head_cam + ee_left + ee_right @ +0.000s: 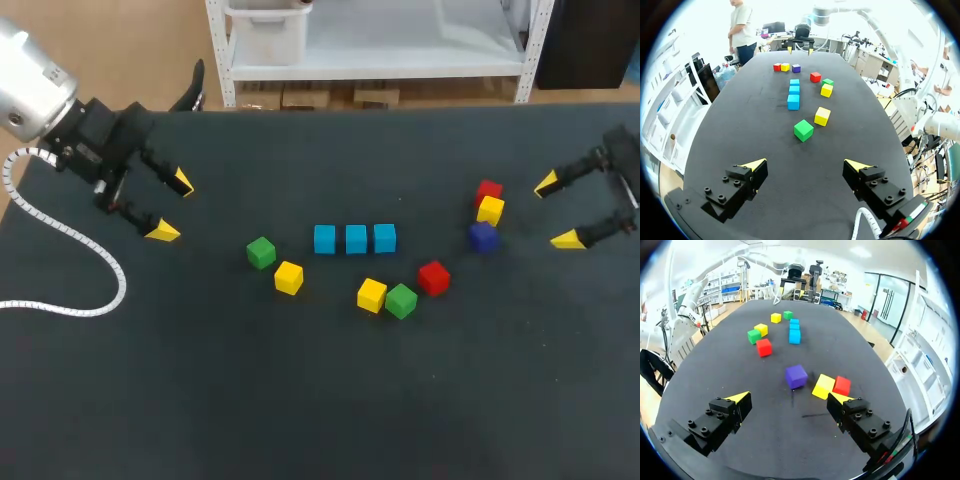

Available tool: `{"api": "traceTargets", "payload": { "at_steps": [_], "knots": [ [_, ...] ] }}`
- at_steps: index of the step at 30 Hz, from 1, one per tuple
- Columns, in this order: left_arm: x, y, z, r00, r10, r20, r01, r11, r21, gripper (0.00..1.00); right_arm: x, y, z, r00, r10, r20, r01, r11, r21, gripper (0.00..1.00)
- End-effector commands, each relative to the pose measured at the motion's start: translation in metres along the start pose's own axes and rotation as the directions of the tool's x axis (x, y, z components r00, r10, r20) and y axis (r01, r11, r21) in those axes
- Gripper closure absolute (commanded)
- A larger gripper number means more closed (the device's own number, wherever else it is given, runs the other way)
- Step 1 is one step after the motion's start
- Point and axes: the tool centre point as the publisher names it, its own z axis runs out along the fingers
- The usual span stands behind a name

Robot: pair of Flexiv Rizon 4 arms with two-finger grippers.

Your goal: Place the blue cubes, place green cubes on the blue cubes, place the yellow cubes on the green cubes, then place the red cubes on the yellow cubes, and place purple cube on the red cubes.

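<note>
Three blue cubes (355,239) sit side by side in a row at the table's middle. A green cube (261,252) and a yellow cube (288,277) lie to their left. Below the row are another yellow cube (371,295), a green cube (401,300) and a red cube (433,277). At the right, a red cube (488,191), a yellow cube (490,210) and the purple cube (483,236) cluster together. My left gripper (171,206) is open at the far left, empty (805,167). My right gripper (558,212) is open just right of the cluster, the purple cube (796,376) ahead of it.
The black table (300,400) has wide free room along its front. A white coiled cable (70,240) from my left arm lies on the table's left side.
</note>
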Motion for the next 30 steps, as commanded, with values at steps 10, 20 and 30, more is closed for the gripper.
{"api": "traceTargets", "payload": {
  "at_steps": [10,20,30],
  "knots": [
    [0.001,-0.001,0.0,1.0,0.004,0.003,-0.004,1.0,-0.002,0.0,0.001,-0.002,-0.001,1.0,-0.001,0.005,0.001,1.0,-0.003,0.0],
    [-0.022,0.017,0.015,0.956,0.262,-0.129,-0.243,0.96,0.142,0.0,0.001,-0.002,-0.001,1.0,-0.001,0.005,0.001,1.0,-0.003,0.0],
    [-0.046,0.009,0.046,0.871,0.453,-0.192,-0.388,0.872,0.298,0.0,0.001,-0.002,-0.001,1.0,-0.001,0.005,0.001,1.0,-0.003,0.0]
  ]
}}
